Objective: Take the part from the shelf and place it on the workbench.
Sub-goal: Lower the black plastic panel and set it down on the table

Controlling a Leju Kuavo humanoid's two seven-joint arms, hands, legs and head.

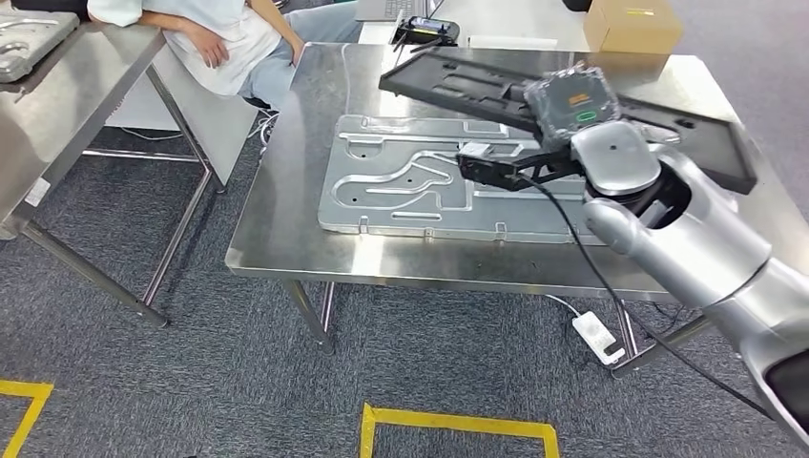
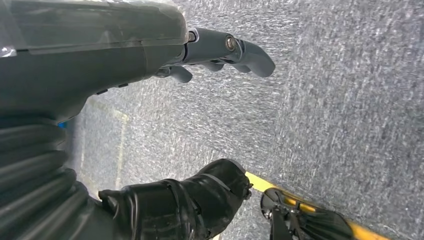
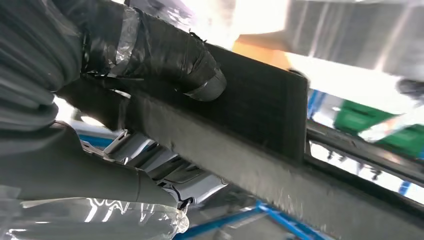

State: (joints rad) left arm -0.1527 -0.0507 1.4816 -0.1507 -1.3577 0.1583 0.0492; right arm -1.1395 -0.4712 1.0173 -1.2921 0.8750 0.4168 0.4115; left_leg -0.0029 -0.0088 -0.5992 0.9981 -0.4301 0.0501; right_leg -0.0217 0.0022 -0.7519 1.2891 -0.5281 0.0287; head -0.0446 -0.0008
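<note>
The part [image 1: 458, 88] is a long black moulded panel, held tilted above the far right side of the steel workbench [image 1: 286, 229]. My right hand [image 1: 570, 105] grips it near its middle, with the silver arm coming in from the lower right. In the right wrist view the taped thumb [image 3: 192, 67] presses on the panel's flat face [image 3: 260, 112] and the fingers wrap under its edge. My left hand [image 2: 220, 50] hangs over the grey carpet with its fingers loosely apart and nothing in them.
A silver stamped metal plate [image 1: 410, 186] lies on the workbench under the panel's near end. A cardboard box [image 1: 630, 24] and a black device [image 1: 425, 31] sit at the far edge. A seated person [image 1: 219, 38] is at the back left, beside another steel table [image 1: 57, 95].
</note>
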